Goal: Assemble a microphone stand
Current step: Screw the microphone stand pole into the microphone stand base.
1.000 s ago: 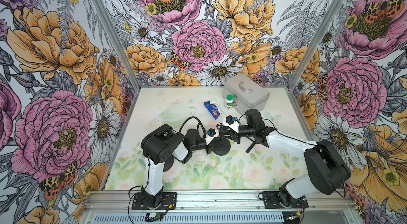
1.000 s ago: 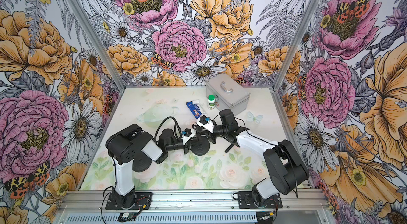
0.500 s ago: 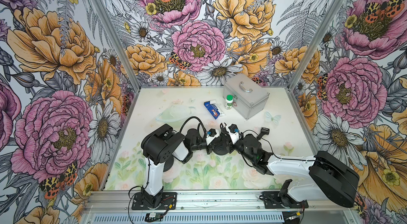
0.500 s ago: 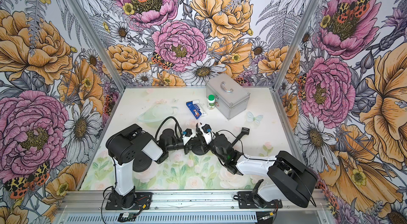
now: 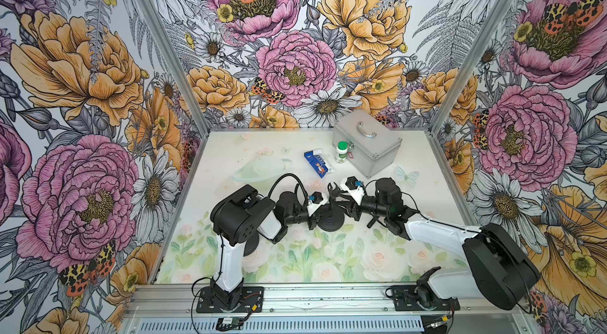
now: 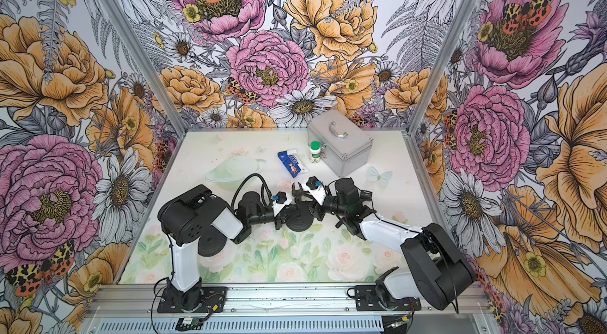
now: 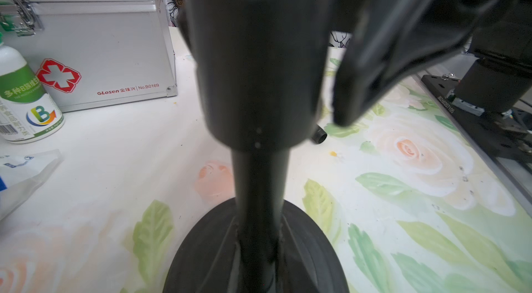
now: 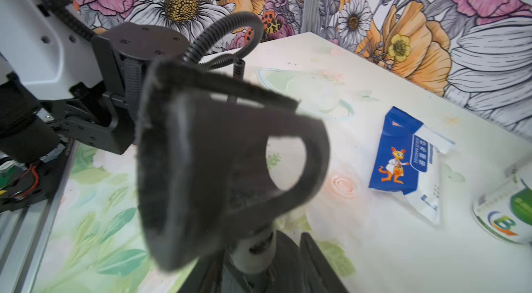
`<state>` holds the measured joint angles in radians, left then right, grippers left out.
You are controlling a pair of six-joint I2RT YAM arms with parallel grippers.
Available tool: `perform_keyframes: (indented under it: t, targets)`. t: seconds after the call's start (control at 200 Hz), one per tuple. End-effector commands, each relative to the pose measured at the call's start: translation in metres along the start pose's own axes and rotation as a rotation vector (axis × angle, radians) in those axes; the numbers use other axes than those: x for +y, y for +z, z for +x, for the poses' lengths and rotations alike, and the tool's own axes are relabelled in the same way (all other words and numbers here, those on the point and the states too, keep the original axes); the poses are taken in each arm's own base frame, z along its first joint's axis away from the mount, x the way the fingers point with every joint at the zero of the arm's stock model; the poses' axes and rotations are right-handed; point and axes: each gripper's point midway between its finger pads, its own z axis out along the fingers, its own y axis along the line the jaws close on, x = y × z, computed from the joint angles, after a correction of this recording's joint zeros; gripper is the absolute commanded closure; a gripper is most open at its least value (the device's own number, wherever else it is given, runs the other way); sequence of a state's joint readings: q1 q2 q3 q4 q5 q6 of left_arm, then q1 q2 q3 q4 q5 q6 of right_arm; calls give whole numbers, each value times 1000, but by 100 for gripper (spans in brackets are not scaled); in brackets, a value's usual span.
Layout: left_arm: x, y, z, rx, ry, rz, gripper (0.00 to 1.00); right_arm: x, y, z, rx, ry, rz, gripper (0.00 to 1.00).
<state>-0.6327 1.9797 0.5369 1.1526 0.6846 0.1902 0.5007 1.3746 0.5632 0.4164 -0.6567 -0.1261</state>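
Surrounding microphone stand [image 5: 331,220]: floral tabletop [image 5: 328,260], walls [image 5: 295,53].

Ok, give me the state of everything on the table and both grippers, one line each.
Microphone stand: upright, clip on top.
Left gripper: shut on the microphone stand.
Right gripper: close beside the stand, partly open.
Metal case: lid shut.
Bottle: upright, green cap on.
Blue packet: lying flat.
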Motion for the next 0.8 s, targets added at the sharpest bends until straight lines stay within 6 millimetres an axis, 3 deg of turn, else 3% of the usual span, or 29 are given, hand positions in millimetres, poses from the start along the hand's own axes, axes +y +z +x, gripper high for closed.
perform_keyframes:
  t: [0.0, 0.145, 0.35, 0.43, 0.48, 0.59, 0.63, 0.705, 0.796]
  targets:
    - [-5, 1, -2, 1, 11, 27, 82, 15, 2, -5, 12, -4, -176, 57]
    - [-4, 1, -1, 0, 10, 27, 82, 17, 8, -8, 45, 9, -265, 62]
    - [-4, 1, -1, 1, 9, 28, 81, 4, 16, 7, 94, 4, -204, 96]
    - [-4, 1, -2, 0, 11, 25, 80, -11, 17, 10, 125, 16, -44, 100]
    - [-5, 1, -3, -1, 11, 22, 79, -28, 11, 10, 132, 28, 162, 100]
    - [-5, 2, -3, 0, 14, 20, 78, -65, -32, 14, -17, 204, 682, 100]
    - [-4, 2, -3, 0, 14, 20, 78, -64, -44, 19, -67, 257, 780, 100]
    - [-5, 2, -3, 1, 12, 24, 78, -57, -46, 32, -36, 251, 861, 100]
    - [-5, 2, -2, 2, 14, 21, 78, -36, -23, 34, 18, 188, 742, 100]
